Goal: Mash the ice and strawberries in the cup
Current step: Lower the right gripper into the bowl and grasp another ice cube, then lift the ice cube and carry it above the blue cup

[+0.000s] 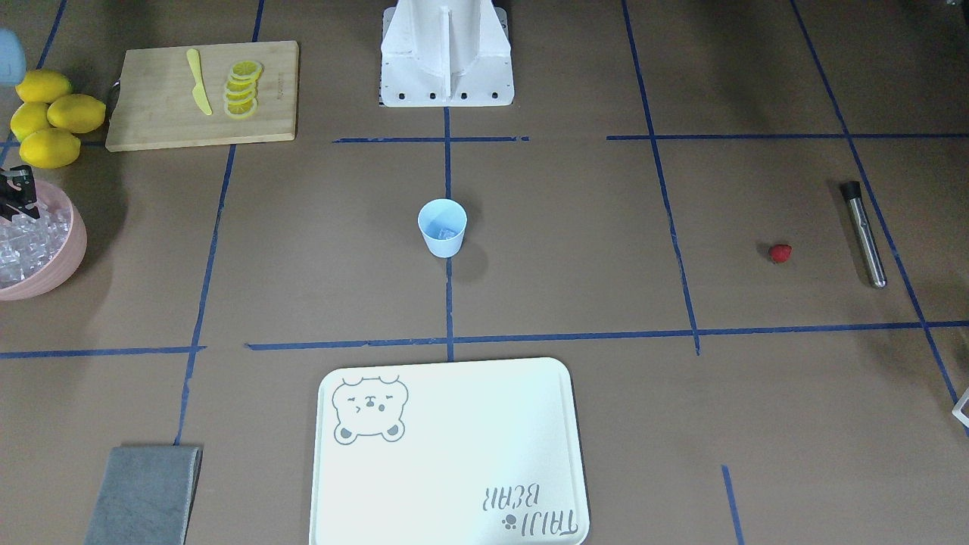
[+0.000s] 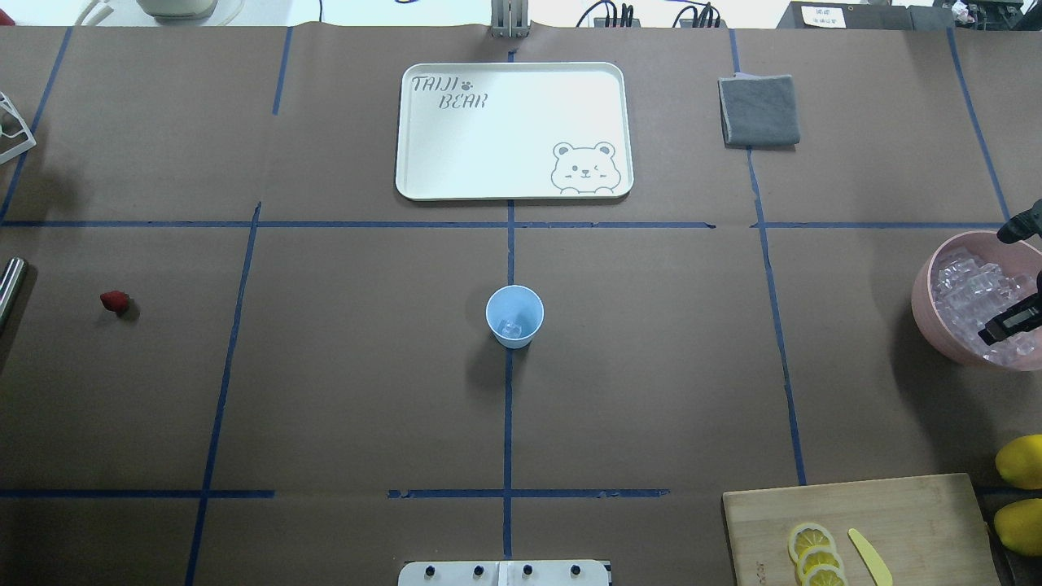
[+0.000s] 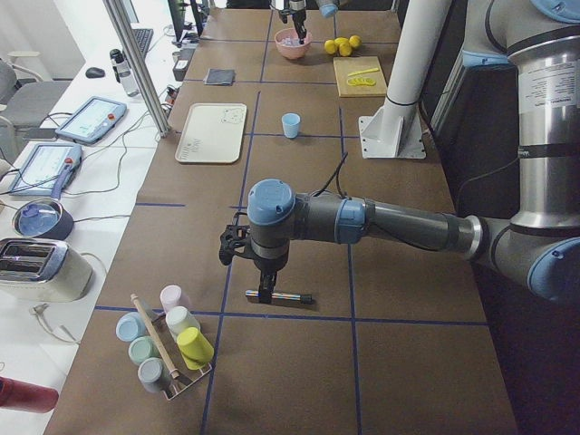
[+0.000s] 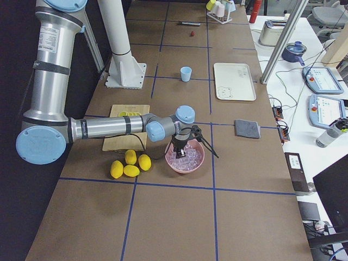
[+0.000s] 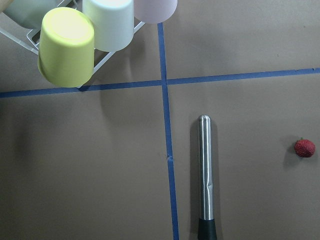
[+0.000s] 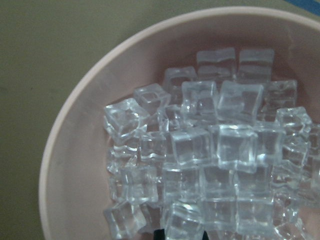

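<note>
Cup [image 2: 514,316]: pale blue, upright at the table's [image 2: 342,366] centre, on a line of blue tape [image 2: 508,423]. A little ice [image 2: 510,329] lies in its bottom.

Strawberry [image 1: 780,253]: one, red, alone on the brown paper well to the robot's left of the cup, near a steel muddler [image 1: 864,233] that lies flat.

Right gripper [image 2: 995,285]: fingers nearly closed over the pink bowl [image 2: 920,293], which is heaped with clear cubes [image 6: 210,150]. A clear cube shows between the fingers.

Left gripper [image 3: 265,292]: hangs above the muddler. How far it is open cannot be told.

Surface, other items: white bear tray [image 2: 513,130], grey cloth [image 2: 759,110], wooden board [image 1: 151,98] with lemon slices [image 1: 242,89] and a yellow knife [image 1: 198,82], four lemons [image 1: 49,113], and a rack [image 3: 168,349] of pastel cups.

Room: a side bench [image 3: 63,208] carries tablets, a toaster and a pot.
</note>
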Robot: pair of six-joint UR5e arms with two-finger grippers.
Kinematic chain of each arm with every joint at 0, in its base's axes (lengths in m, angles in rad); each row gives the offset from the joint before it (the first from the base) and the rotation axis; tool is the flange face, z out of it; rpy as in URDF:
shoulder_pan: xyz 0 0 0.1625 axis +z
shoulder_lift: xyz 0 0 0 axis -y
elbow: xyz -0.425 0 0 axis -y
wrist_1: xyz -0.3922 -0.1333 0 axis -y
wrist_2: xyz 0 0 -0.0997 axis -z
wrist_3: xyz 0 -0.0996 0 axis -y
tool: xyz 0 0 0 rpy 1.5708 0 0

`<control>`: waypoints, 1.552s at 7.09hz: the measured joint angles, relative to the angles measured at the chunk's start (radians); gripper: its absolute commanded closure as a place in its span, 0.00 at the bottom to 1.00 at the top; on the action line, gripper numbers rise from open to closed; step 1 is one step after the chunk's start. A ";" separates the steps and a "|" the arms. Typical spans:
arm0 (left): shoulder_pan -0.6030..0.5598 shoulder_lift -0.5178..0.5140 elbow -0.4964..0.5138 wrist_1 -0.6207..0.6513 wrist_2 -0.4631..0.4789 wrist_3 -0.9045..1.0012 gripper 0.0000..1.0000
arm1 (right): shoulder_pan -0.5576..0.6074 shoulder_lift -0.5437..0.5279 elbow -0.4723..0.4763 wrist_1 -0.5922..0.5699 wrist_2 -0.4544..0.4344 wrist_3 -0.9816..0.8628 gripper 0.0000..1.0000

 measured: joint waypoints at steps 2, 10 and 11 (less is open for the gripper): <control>0.000 0.000 0.000 0.000 -0.001 -0.001 0.00 | 0.024 -0.003 0.019 -0.003 0.014 0.000 1.00; 0.000 -0.002 -0.001 0.004 -0.002 -0.002 0.00 | 0.048 0.240 0.152 -0.091 0.171 0.343 1.00; 0.001 -0.002 0.002 0.004 -0.002 -0.002 0.00 | -0.021 0.335 0.152 -0.123 0.166 0.469 1.00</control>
